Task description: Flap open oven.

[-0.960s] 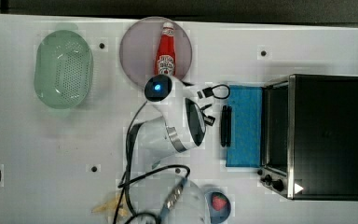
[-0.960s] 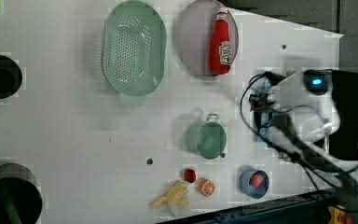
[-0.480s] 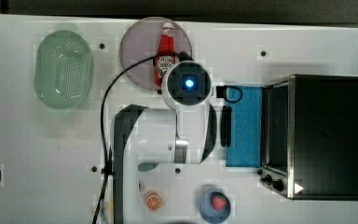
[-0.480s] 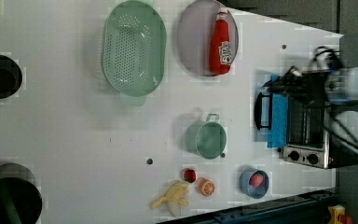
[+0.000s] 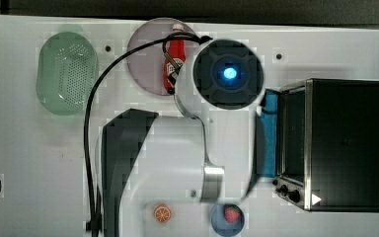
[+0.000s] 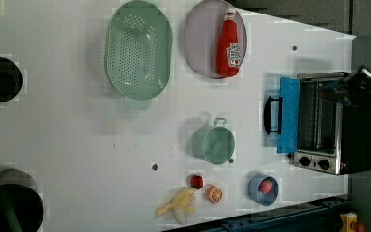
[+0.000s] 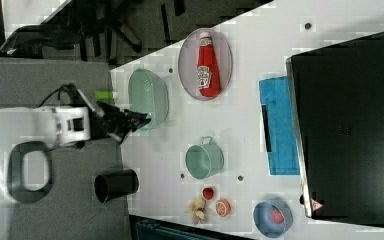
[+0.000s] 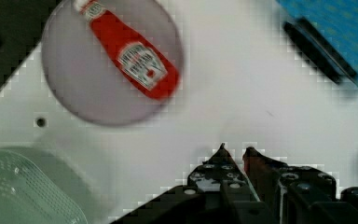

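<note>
The oven [image 5: 345, 143] is a black box with a silver front frame, standing at the top view's right. Its blue glass door [image 6: 288, 113] lies folded down flat on the table, dark bar handle [image 6: 270, 114] at the far end from the box. In the wrist view the door [image 8: 349, 32] and the handle [image 8: 319, 51] lie well away from my gripper [image 8: 235, 150]. It hangs high over the white table, its fingertips a narrow gap apart with nothing between them. The arm's wrist [image 5: 228, 74] looms large in the top view and hides part of the door.
A ketchup bottle [image 6: 228, 46] lies on a round plate [image 6: 200, 43]. Also on the table [image 6: 77, 145] are a green colander [image 6: 137, 50], a green pot [image 6: 215, 144], a blue bowl [image 6: 263, 189] with a strawberry, an orange half [image 6: 215, 194] and a banana [image 6: 178, 208].
The arm has drawn back from the handle and risen high above the table, growing large in the top view. The door stays flat open.
</note>
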Robot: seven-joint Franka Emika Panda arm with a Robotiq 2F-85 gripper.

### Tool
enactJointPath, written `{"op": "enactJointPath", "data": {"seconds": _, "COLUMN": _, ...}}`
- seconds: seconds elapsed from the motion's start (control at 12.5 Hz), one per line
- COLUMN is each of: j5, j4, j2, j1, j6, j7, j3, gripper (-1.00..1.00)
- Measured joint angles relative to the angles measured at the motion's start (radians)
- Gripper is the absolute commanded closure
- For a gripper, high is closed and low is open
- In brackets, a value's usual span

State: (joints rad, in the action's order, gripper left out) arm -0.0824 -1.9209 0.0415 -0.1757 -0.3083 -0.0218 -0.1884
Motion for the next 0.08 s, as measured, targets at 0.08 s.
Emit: {"op": "enactJointPath", "data": {"seconds": 0.08, "j5": 0.020, "j4": 0.029, "j2": 0.016, "j1": 0.002, "j6": 0.087, "j7": -0.025, "j3": -0.004, "gripper": 0.65}}
